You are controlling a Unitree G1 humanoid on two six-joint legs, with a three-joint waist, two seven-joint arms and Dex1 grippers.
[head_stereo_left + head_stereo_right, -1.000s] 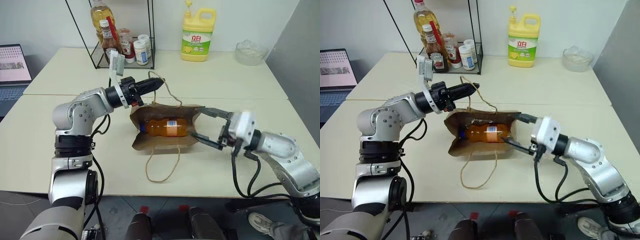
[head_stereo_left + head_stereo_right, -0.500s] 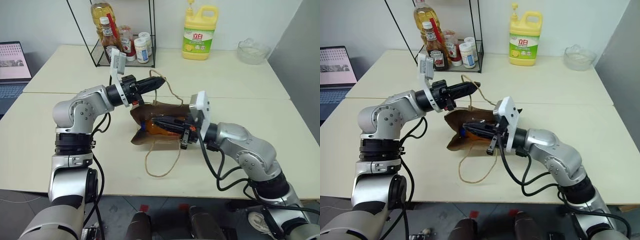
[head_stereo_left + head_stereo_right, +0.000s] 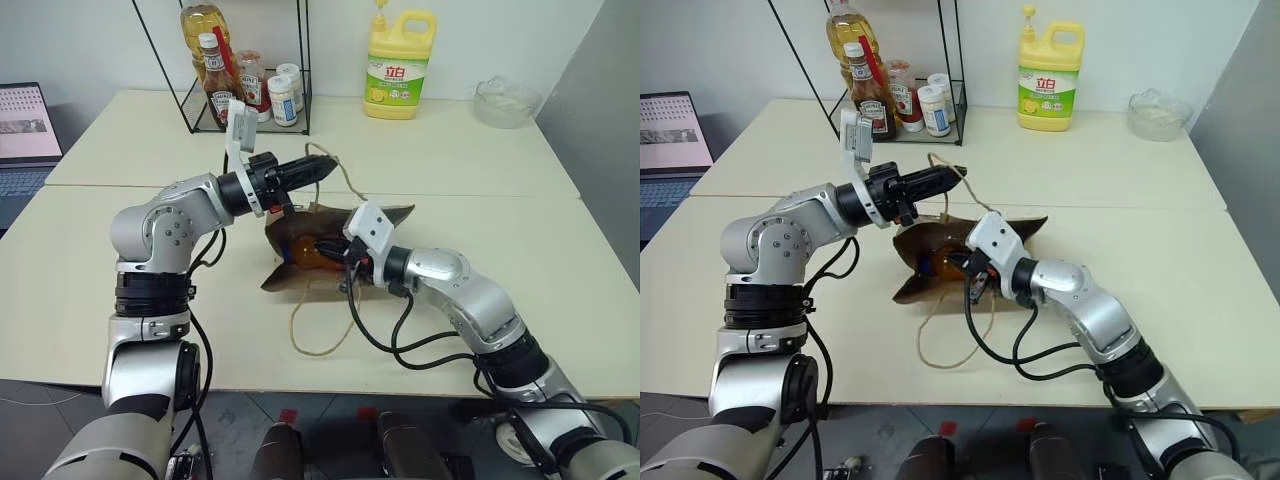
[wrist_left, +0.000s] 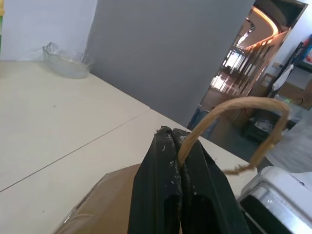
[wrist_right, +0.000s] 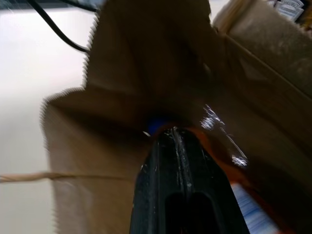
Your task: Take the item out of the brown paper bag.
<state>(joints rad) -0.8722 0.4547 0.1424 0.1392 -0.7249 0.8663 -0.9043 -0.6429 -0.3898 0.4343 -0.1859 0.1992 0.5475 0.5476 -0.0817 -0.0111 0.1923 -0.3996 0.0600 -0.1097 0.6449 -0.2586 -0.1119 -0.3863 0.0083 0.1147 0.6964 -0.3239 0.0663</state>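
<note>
Left gripper (image 4: 176, 134): pinched on the bag handle (image 4: 229, 108); right gripper (image 5: 181, 134): fingers together, empty, inside the brown paper bag (image 3: 300, 232) beside the bottle (image 3: 308, 252); risk: I shove the bottle deeper, ungrasped.

Head views are bright, evenly lit, w/ soft shadows on the table (image 3: 480, 160). Right wrist view is blurred, dark inside the brown paper bag (image 5: 122, 78); left wrist view is sharp.

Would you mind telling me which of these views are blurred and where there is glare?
Right wrist view: motion-blurred throughout, the brown paper bag smeared, with specular glints on the bottle. Left wrist view: the fingers and handle sharp, background corridor overexposed. Head views: evenly lit, sharp, with soft shadows.
</note>
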